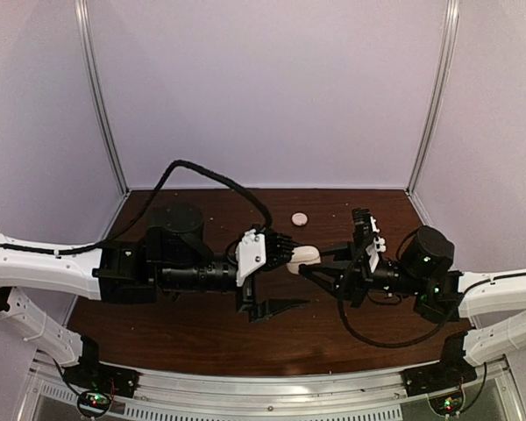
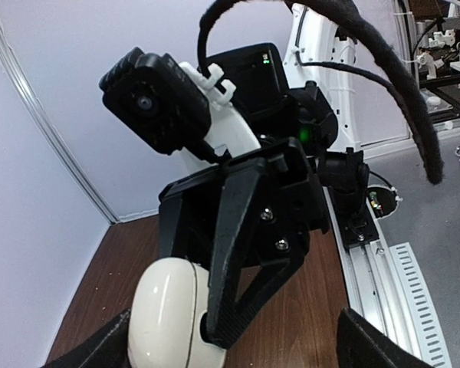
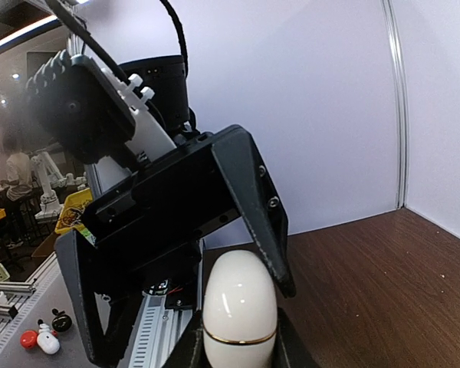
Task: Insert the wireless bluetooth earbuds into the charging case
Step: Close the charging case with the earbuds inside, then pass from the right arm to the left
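A: Whereabouts of the charging case [image 1: 307, 255]?

B: Centre of the overhead frame, over the dark wooden table [image 1: 202, 324], pinched at the tip of the right hand [image 1: 305, 266]. White, glossy, rounded, lid closed along a thin gold seam.

A: State of the right hand?

B: Clamped tight on the charging case. In the right wrist frame, bottom centre: case [image 3: 239, 307] standing on end between that hand's own two black fingers, domed top and seam showing above them.

A: And the left hand [image 1: 298, 277]?

B: Spread wide, gripping nothing. From above, extended from the left edge toward the centre, one finger just upper left of the case, the other well below it, nearer the bottom of the frame. In the left wrist frame, own fingertips at the bottom left and bottom right corners, far apart; case [image 2: 165, 314] at lower left between them, partly hidden behind a black finger of the right hand. In the right wrist frame, one left finger slanting down just beside the upper right of the case; touching or not, impossible to tell.

A: Anything else on the table?

B: Small pale pink round disc [image 1: 299, 217], lying flat just above the case in the overhead frame, apart from both hands.
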Controlling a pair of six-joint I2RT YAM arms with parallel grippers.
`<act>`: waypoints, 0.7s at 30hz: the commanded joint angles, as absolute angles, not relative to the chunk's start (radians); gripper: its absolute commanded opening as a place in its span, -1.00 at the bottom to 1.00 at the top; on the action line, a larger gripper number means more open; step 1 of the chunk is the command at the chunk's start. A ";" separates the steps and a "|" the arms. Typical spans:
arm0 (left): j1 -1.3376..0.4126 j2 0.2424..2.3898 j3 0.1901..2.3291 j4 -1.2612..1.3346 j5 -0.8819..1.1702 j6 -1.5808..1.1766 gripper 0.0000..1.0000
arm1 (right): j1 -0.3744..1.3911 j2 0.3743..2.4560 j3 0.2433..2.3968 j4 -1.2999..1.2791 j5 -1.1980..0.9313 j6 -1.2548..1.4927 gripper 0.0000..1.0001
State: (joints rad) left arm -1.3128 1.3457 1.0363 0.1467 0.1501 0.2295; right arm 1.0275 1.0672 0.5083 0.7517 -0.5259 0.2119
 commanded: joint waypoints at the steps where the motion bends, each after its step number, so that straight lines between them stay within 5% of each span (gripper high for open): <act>1: -1.358 1.331 1.038 0.127 -0.001 0.350 0.77 | 1.005 1.051 0.539 0.774 -0.494 0.300 -1.00; 10: -1.365 1.284 0.967 0.223 -0.243 0.470 0.78 | 1.002 1.063 0.573 0.677 -0.507 0.358 -1.00; 21: -1.373 1.337 0.990 0.244 -0.289 0.586 0.52 | 1.002 1.096 0.592 0.650 -0.520 0.426 -1.00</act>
State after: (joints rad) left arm -1.3628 1.3148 0.9688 0.1791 -0.2535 0.5278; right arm 1.0073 1.0863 0.5571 0.6518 -0.5201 0.3916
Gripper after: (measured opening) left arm 0.778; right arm 0.224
